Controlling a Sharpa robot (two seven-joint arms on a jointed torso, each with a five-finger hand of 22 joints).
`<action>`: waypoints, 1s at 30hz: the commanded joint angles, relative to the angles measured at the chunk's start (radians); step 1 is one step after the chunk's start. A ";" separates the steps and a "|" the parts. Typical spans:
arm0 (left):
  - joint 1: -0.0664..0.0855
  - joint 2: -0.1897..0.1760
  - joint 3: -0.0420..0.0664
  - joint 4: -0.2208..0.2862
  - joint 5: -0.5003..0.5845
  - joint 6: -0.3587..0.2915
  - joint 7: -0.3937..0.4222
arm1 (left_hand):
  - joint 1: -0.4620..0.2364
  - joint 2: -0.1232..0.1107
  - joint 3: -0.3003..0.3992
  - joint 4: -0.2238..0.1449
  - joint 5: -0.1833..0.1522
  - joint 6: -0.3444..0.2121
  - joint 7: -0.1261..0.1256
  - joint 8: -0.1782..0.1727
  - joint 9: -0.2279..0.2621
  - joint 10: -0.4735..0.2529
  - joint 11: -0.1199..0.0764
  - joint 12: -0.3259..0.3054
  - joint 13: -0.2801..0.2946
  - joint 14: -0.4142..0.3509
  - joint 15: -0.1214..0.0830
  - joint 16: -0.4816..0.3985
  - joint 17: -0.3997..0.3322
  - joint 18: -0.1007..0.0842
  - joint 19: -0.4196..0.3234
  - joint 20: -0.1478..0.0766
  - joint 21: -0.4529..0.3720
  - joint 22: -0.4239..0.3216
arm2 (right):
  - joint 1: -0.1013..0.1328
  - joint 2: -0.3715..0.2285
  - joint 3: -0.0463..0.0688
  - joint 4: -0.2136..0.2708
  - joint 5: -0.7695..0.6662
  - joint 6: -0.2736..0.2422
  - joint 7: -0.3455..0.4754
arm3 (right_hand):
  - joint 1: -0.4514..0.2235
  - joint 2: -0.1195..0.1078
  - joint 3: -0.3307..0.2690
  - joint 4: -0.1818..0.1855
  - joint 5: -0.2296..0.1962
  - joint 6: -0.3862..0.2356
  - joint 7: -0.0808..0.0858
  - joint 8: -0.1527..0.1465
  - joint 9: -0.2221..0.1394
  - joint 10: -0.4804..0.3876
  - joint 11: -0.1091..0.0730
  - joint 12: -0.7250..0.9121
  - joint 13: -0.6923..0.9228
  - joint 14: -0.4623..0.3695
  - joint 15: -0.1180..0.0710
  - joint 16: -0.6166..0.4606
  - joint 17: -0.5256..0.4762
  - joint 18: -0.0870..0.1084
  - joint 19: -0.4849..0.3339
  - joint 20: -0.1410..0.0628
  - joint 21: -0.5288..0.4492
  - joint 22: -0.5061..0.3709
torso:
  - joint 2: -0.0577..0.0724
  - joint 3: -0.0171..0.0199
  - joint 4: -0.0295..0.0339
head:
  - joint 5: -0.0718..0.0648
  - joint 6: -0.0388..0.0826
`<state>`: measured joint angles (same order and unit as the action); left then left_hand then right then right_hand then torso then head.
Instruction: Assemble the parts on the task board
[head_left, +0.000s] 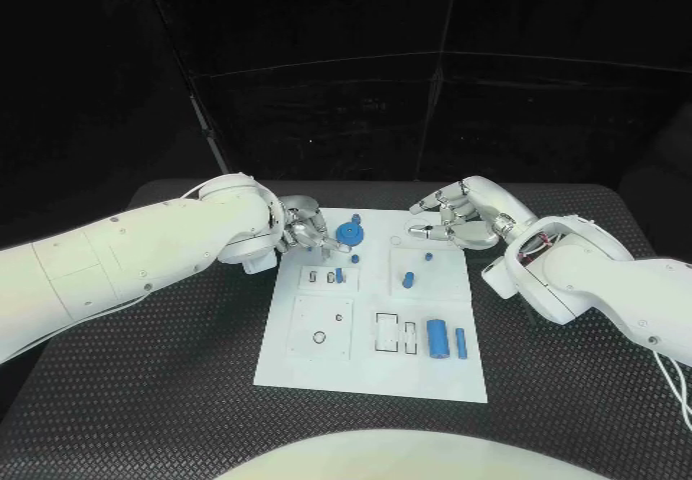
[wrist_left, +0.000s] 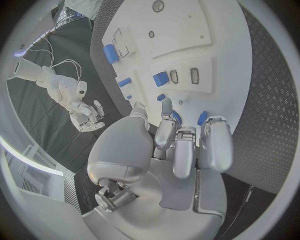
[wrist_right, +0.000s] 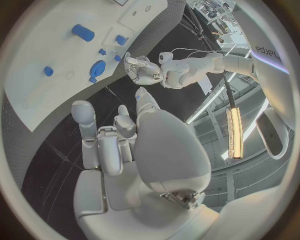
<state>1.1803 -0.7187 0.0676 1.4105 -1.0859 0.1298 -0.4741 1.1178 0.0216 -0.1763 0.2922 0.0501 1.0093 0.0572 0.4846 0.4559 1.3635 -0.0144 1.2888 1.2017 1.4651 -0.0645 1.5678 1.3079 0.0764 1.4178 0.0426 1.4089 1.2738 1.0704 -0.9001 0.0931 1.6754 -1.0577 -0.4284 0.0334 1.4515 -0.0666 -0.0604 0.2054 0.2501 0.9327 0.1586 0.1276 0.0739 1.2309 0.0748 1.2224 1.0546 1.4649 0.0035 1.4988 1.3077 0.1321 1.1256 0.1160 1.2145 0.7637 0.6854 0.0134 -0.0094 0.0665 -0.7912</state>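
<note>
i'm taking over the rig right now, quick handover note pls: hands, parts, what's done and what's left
Left hand: at the far left corner of the white task board, fingers beside the round blue disc part; whether it grips anything cannot be told.
Right hand: holds nothing, fingers loosely curled, off the board's far right corner.
Done: not clear from here.
Left: two blue cylinder parts lie loose near the right edge, beside an open rectangular slot; small blue pieces lie mid-board.

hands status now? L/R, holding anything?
Left hand: at the task board's far left corner beside the round blue part; whether it grips anything cannot be told.
Right hand: fingers apart, holding nothing.
</note>
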 joint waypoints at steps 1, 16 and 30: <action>0.007 0.016 -0.006 -0.015 -0.068 0.067 -0.043 | -0.012 0.004 -0.009 0.000 -0.002 -0.013 0.000 0.009 0.007 0.006 0.001 0.004 0.002 0.106 -0.008 0.003 0.263 -0.015 0.007 -0.003 0.005 0.002 | 0.002 0.003 0.001 -0.001 -0.009 0.010 -0.009 | 0.001 0.006 -0.008 0.001 0.007 0.009 -0.001 0.004 0.001 0.006 -0.003 0.000 0.000 0.063 -0.005 -0.005 0.076 0.015 -0.002 -0.007 -0.006 -0.001 | 0.001 -0.0003 0.0005 | 0.001 -0.001; 0.028 0.087 -0.050 -0.062 -0.075 0.152 -0.056 | -0.014 0.013 -0.016 0.000 -0.002 -0.022 0.000 0.017 0.019 0.000 0.001 -0.002 -0.005 0.106 -0.008 0.003 0.263 -0.014 0.004 -0.003 0.003 -0.001 | 0.002 0.015 0.001 -0.015 -0.013 0.006 -0.016 | -0.003 0.010 -0.022 0.005 0.036 0.011 -0.004 0.009 0.000 0.009 -0.006 -0.002 -0.003 0.063 -0.008 -0.008 0.072 0.015 -0.001 -0.010 -0.012 -0.009 | 0.002 -0.0006 -0.0001 | 0.004 -0.011; 0.029 0.110 -0.062 -0.069 -0.071 0.178 -0.057 | 0.008 0.029 -0.022 -0.004 -0.001 -0.034 0.001 0.030 0.039 -0.003 0.002 -0.003 -0.005 0.106 -0.006 0.003 0.263 -0.014 0.002 -0.002 0.004 0.002 | 0.002 0.024 0.001 -0.025 -0.015 0.010 -0.025 | -0.004 0.014 -0.026 0.007 0.049 0.011 -0.004 0.011 -0.001 0.009 -0.006 -0.003 -0.005 0.063 -0.008 -0.010 0.069 0.016 -0.002 -0.011 -0.016 -0.015 | 0.001 -0.0013 0.0017 | 0.003 -0.015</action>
<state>1.2073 -0.6102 0.0052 1.3402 -1.1532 0.2819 -0.5245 1.1205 0.0430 -0.1918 0.2878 0.0501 0.9809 0.0571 0.5114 0.4938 1.3633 -0.0142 1.2888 1.1963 1.4652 -0.0643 1.5678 1.3077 0.0767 1.4210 0.0394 1.4088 1.2750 1.0706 -0.8773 0.0930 1.6496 -1.0679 -0.4237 0.0102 1.4461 -0.0612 -0.0783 0.2124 0.2940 0.9363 0.1552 0.1326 0.0736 1.2345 0.0713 1.2225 1.0506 1.4649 0.0035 1.4952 1.3075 0.1321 1.1222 0.1125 1.2033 0.7502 0.6869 0.0121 -0.0086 0.0685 -0.8058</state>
